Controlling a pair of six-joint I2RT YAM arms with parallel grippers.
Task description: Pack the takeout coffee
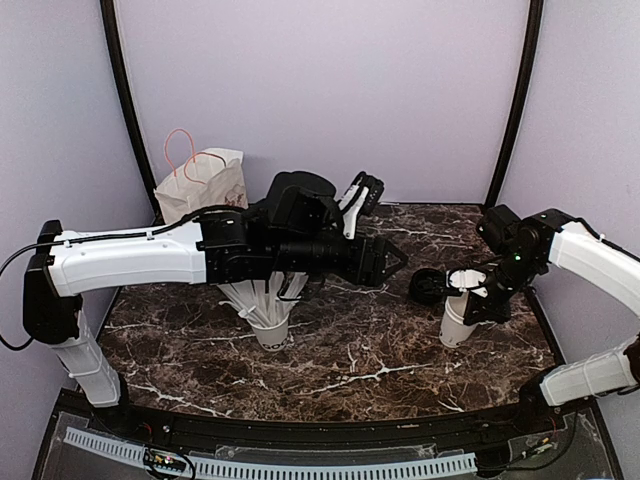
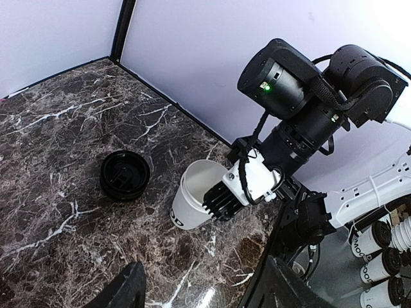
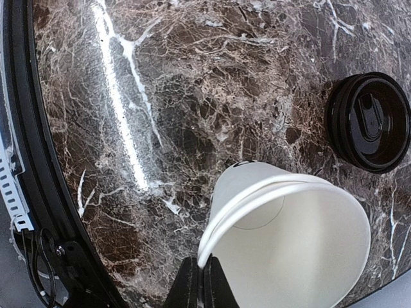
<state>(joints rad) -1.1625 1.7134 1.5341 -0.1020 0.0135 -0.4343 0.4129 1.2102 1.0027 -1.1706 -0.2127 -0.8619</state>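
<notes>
Right gripper [image 2: 221, 199] is clenched on the rim of the coffee cup [image 2: 192, 202], wall pinched between my fingers. The cup is uncapped and looks empty. Risk: a one-sided pinch on thin paper may crease the rim, or let the cup swing and slip when lifted. A crushed rim might not take the lid [image 2: 125, 174]. The cup stands just right of the lid, apart from it, hanging under my fingertips. Left gripper [image 1: 392, 258] hovers released just left of the lid, holding nothing. The paper bag [image 1: 203, 185] sits well left of the lid, farther back.
</notes>
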